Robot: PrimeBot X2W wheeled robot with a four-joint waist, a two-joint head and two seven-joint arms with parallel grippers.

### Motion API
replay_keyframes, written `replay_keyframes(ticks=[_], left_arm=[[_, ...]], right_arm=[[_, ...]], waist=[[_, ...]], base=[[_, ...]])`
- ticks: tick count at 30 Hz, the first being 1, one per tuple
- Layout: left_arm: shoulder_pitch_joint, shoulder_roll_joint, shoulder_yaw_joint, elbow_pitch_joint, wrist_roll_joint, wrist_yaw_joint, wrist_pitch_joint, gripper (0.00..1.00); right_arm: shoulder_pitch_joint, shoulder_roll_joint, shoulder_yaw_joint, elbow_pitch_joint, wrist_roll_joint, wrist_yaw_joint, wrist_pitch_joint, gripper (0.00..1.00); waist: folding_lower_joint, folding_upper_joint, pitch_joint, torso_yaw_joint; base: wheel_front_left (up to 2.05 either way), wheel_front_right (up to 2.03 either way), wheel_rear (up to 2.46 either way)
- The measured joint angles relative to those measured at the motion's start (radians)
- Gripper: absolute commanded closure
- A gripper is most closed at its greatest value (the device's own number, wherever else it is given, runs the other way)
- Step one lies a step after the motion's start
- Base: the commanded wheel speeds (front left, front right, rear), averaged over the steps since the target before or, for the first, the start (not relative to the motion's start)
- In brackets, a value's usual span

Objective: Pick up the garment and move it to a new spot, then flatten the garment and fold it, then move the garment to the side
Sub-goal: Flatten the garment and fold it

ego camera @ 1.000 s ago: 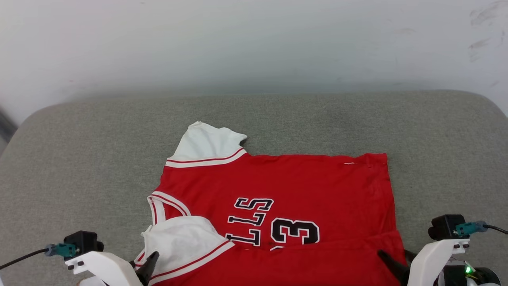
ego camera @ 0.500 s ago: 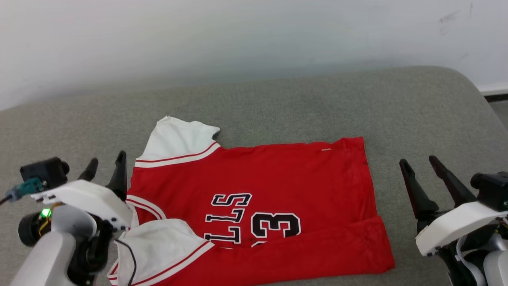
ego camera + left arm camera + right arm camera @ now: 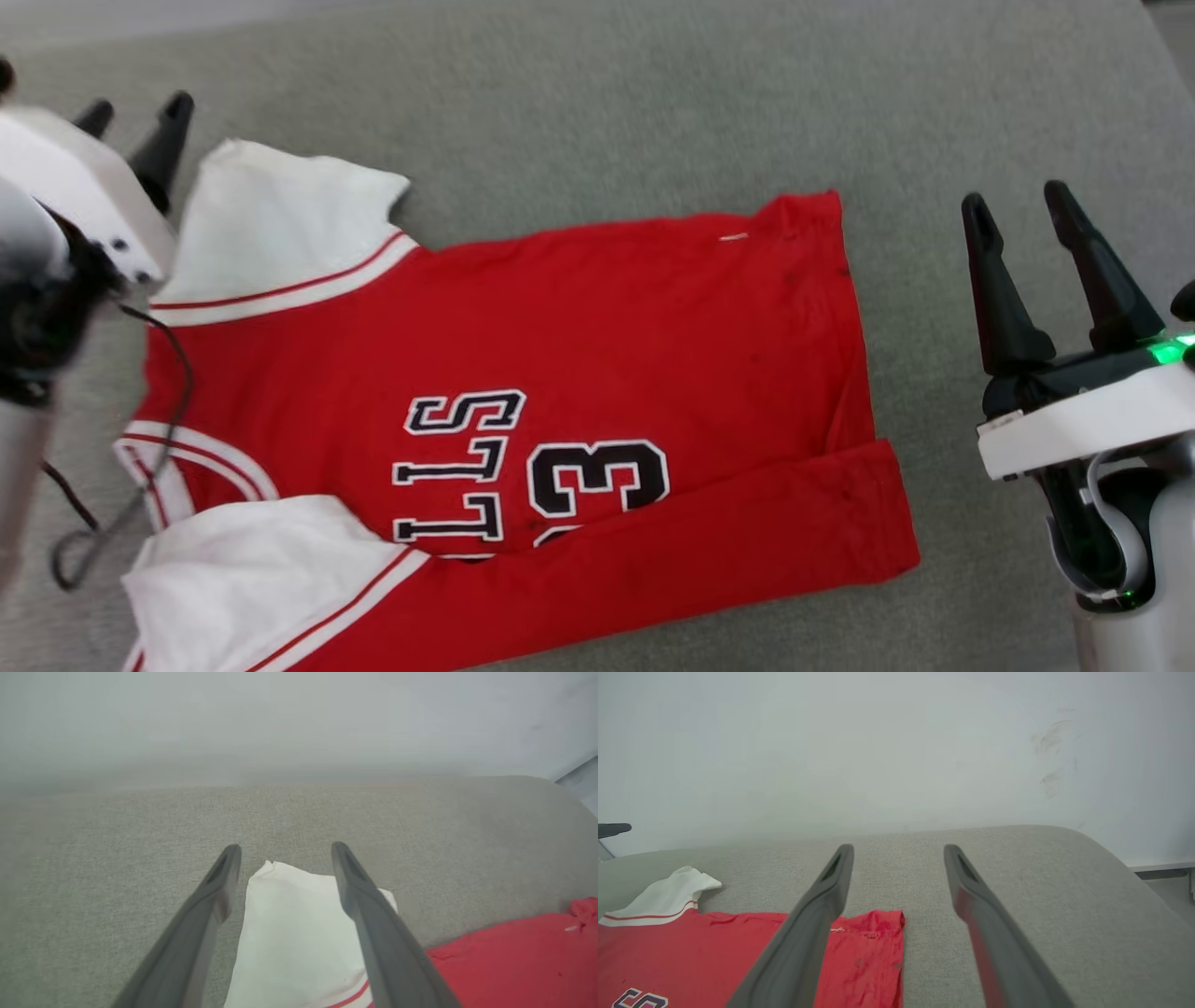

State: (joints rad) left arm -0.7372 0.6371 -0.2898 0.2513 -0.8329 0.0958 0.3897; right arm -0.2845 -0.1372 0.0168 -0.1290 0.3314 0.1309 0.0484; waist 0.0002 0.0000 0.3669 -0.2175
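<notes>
The red garment (image 3: 560, 355) lies spread on the grey cushion, its near long edge folded over as a red band across the lettering. One white sleeve (image 3: 271, 224) points to the far left; the other white sleeve (image 3: 252, 569) lies folded at the near left. My left gripper (image 3: 135, 112) hovers open at the far-left sleeve's edge, and in the left wrist view that sleeve's tip (image 3: 299, 924) sits between the open fingers of that gripper (image 3: 282, 849). My right gripper (image 3: 1018, 201) stands open, empty, to the right of the garment's hem (image 3: 878, 938).
The grey cushion (image 3: 653, 103) extends beyond the garment on the far and right sides; its rounded right edge (image 3: 1125, 858) drops off toward a pale wall (image 3: 896, 742). A dark cable (image 3: 140, 448) from the left arm dangles over the garment's left side.
The head camera has tipped down and closer. Both arms have risen and reached forward; the left gripper has gone from the collar side to the far sleeve.
</notes>
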Motion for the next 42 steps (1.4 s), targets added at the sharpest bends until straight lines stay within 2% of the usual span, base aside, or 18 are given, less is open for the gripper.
replay_keyframes(ticks=[4,9,17,18,20,21,30,36,42], left_arm=[[-0.124,0.058,-0.034,0.04,-0.017,-0.033,0.188,0.0],[-0.197,0.12,-0.083,0.09,-0.034,-0.039,0.415,0.0],[-0.239,0.154,-0.097,0.131,-0.053,-0.006,0.561,0.0],[-0.243,0.154,-0.097,0.135,-0.058,0.003,0.574,0.1],[-0.245,0.152,-0.095,0.143,-0.067,0.013,0.584,0.96],[-0.245,0.151,-0.093,0.148,-0.071,0.02,0.587,1.0],[-0.225,0.096,-0.086,0.198,-0.069,0.039,0.49,1.0],[-0.215,0.022,-0.107,0.195,-0.068,0.017,0.428,1.0],[-0.243,-0.021,-0.13,0.146,-0.049,-0.01,0.38,1.0]], right_arm=[[-0.015,0.014,0.007,0.001,0.001,0.0,-0.008,0.0],[-0.018,0.029,0.022,0.014,0.007,0.0,-0.023,0.0],[-0.025,0.041,0.04,0.044,0.039,0.0,-0.033,0.0],[-0.026,0.042,0.041,0.049,0.04,0.0,-0.033,0.0],[-0.028,0.041,0.044,0.056,0.055,0.0,-0.03,0.0],[-0.029,0.041,0.047,0.059,0.057,0.0,-0.03,0.0],[-0.06,-0.005,0.046,0.113,0.137,0.0,0.06,0.0],[-0.167,-0.072,0.045,0.274,0.232,0.0,0.257,0.0],[-0.293,-0.128,0.076,0.415,0.282,0.0,0.436,0.0]], waist=[[0.0,0.0,0.077,-0.031],[0.0,0.0,0.148,-0.072],[-0.0002,0.0001,0.217,-0.121],[-0.0003,0.0,0.221,-0.125],[-0.0003,0.0,0.226,-0.131],[-0.0003,0.0,0.227,-0.133],[-0.0001,0.0,0.185,-0.11],[-0.0001,0.0,0.138,-0.054],[-0.0001,0.0,0.104,0.028]], base=[[0.0,0.0,0.0],[0.0,0.0,0.0],[0.0,0.0,0.0],[0.0,0.0,0.0],[0.0,0.0,0.0],[0.0,0.0,0.0],[0.0,0.0,0.0],[0.0,0.0,0.0],[0.0,0.0,0.0]])
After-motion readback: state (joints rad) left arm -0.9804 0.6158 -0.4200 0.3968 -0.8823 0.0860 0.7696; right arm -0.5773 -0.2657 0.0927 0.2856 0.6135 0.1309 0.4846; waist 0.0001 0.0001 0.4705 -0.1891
